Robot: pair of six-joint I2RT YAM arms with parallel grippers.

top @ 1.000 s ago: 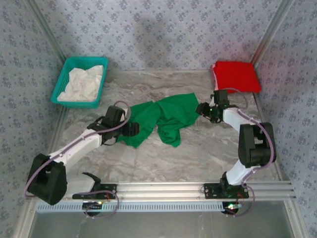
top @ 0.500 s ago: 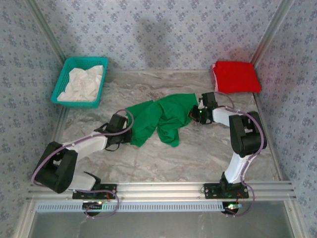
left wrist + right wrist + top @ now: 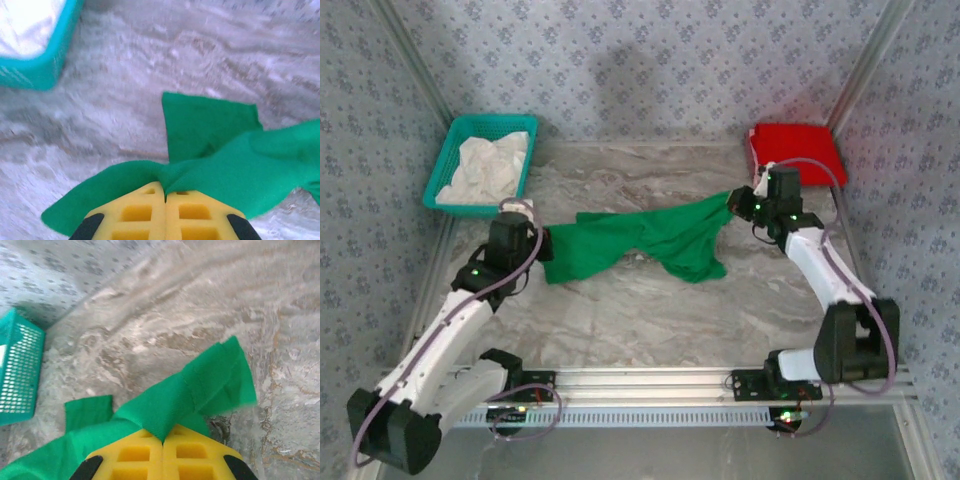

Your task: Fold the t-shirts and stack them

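- Red one looked done: the bright red fabric t-shirt (image 3: 798, 156) lay as a flat, roughly rectangular folded pad at the far right corner of the grey marbled desk (image 3: 650, 310), apart from everything else.
- The bright green fabric t-shirt (image 3: 640, 238) was mid-desk, unfolded, strung out L to R between both arms. It sagged and bunched in the middle, w/ a loose flap hanging toward the near side right of centre.
- Left end effector (image 3: 542, 245): yellow pads pinched tight on the green tee's left edge. Wrist view showed cloth coming straight out of the closed seam, part of it hanging above the desk.
- Right end effector (image 3: 737, 203): likewise clamped on the green tee's right edge, just near the red pad but not touching it.
- Teal plastic mesh basket (image 3: 472, 208) w/ crumpled white cloth (image 3: 490, 165) sat at the far left corner, not involved.
- Judgement: approx halfway. One shirt folded and parked; the green one only at the spread-out stage.
- Left to do, prob.: lay the green tee flat, smooth the bunching, fold sleeves and body, then set it on the red pad to make the stack.
- Which edges of the tee were held (hem, shoulder) couldn't be told.
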